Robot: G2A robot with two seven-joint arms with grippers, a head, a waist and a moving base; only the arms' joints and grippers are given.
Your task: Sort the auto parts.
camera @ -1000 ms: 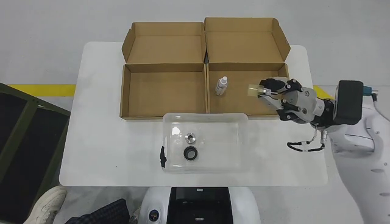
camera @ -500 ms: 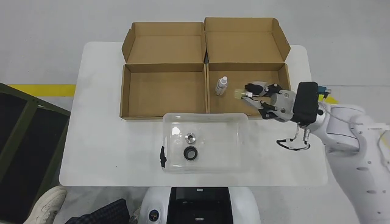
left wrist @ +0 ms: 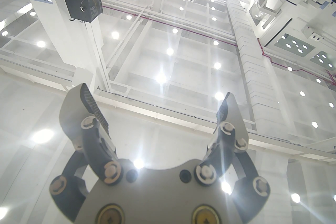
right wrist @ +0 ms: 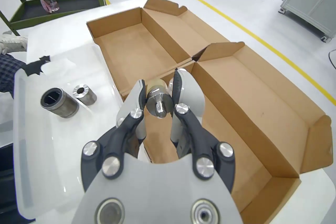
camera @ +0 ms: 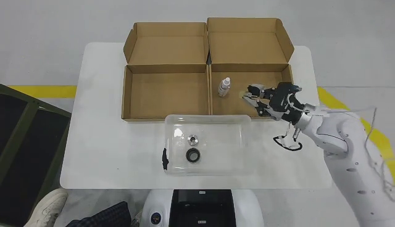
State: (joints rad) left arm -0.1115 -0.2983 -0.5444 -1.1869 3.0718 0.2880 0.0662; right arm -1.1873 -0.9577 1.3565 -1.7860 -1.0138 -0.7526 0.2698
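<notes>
White tabletop (camera: 105,134) beneath the right end effector (camera: 252,94), spreading out on every side of it.

Two open cardboard boxes side by side, lids folded back away from the robot. Right box (camera: 247,79) directly under the right end effector. Left box (camera: 163,94) beyond its fingertips, further to the robot's left, floor bare.

Clear plastic tray (camera: 228,147) just beside the right end effector on the robot's side, touching or almost touching the near walls of both boxes.

Right end effector clamped on a metal part (right wrist: 157,101): pale cap pointing forward between the fingers (right wrist: 181,88), threaded stud pointing back toward the wrist. Held above the right box floor, close to the wall nearest the tray.

Left end effector (left wrist: 157,101) pointing up at the ceiling, fingers spread wide apart, gripping nothing.

Dark metal bushing (camera: 193,156) in the tray, well to the left of the right end effector and nearer the robot. Smaller metal cylinder (camera: 193,139) just beside the bushing, on the box side.

Second pale-capped part (camera: 224,86) on the right box floor, just ahead of the right end effector's fingertips, near the wall shared with the left box. Upright or lying: cannot tell.

Small black piece (camera: 164,159) at the tray's edge farthest from the right end effector.
</notes>
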